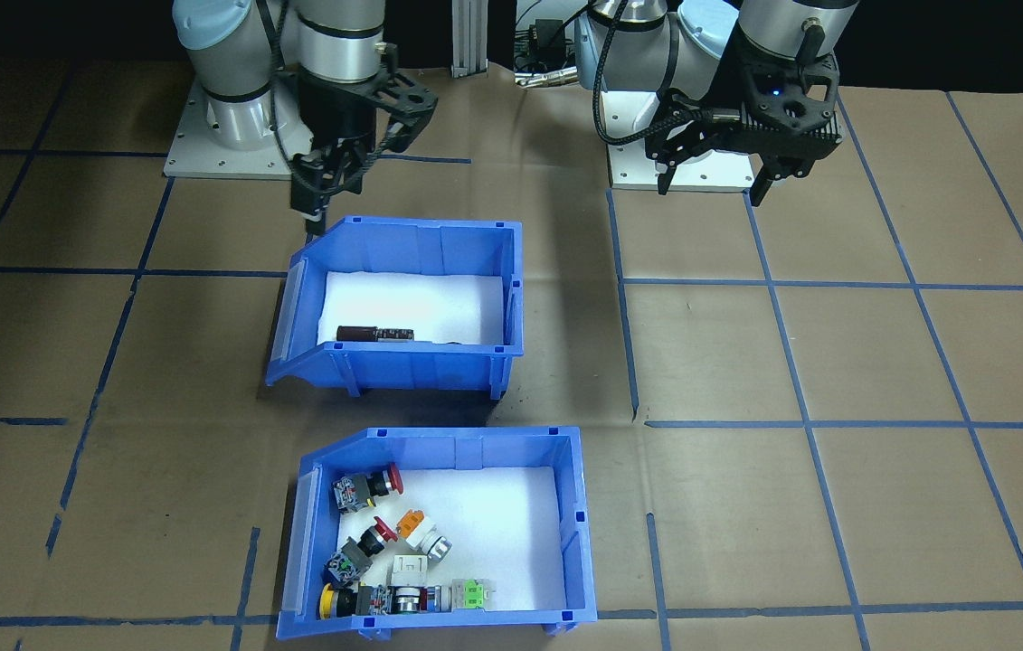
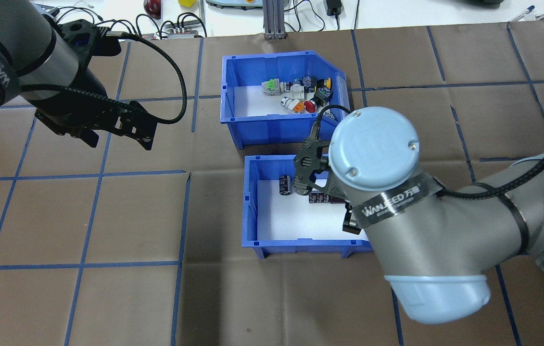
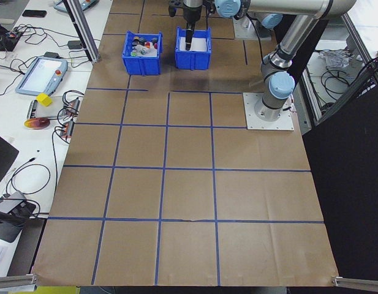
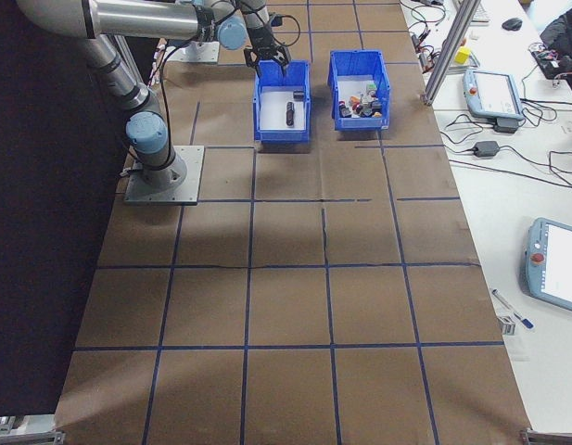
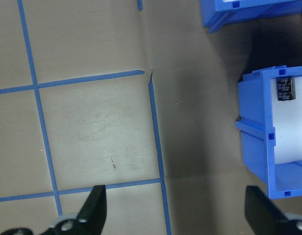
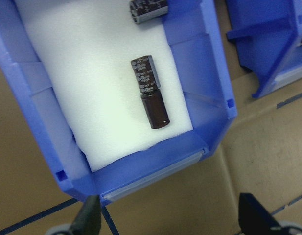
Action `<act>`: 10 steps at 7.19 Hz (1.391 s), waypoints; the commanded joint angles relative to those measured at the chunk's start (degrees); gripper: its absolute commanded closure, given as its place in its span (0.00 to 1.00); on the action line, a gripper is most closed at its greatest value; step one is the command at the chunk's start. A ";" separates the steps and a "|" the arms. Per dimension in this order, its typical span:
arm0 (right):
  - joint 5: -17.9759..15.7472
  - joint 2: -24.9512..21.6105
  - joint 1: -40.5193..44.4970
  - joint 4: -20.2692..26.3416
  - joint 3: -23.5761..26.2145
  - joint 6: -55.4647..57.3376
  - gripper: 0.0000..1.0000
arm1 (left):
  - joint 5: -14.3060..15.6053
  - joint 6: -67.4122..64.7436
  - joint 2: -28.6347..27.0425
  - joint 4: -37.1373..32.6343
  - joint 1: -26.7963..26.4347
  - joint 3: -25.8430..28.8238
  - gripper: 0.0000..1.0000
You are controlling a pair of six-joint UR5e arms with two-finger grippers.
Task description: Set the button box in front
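Button box [image 1: 439, 533] beyond right pincer [image 1: 317, 212]

- The table [image 1: 837, 362] is lying under brown paper, with blue tape lines [image 1: 773, 283] crossing it in a grid of squares.
- 2 blue bins are sitting directly on the paper, close together but not touching, both on the robot's right half.
- The button box [image 1: 579, 533] is resting at the edge far from the robot, its sloped lip pointing to the robot's right.
- The second bin [image 1: 511, 271] is standing between the button box and the robot, lip turned the same way.
- 2 grey base plates, 1 [image 1: 683, 172] under each arm, are lying flat on the table at the robot's side; the other [image 1: 194, 154] is lying well apart from it.
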 commanded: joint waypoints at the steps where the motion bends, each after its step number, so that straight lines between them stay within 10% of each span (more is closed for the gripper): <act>1: 3.85 -0.38 -9.98 5.27 -4.61 5.71 0.00 | 0.07 0.04 0.30 -0.33 0.37 0.05 0.00; 3: 5.62 -0.12 -15.54 17.92 -13.12 20.01 0.00 | 2.00 0.04 0.30 -0.33 0.28 0.05 0.00; 10: 14.85 4.97 -20.39 23.86 -18.07 51.19 0.00 | 2.44 0.04 0.48 -0.42 0.28 -0.13 0.00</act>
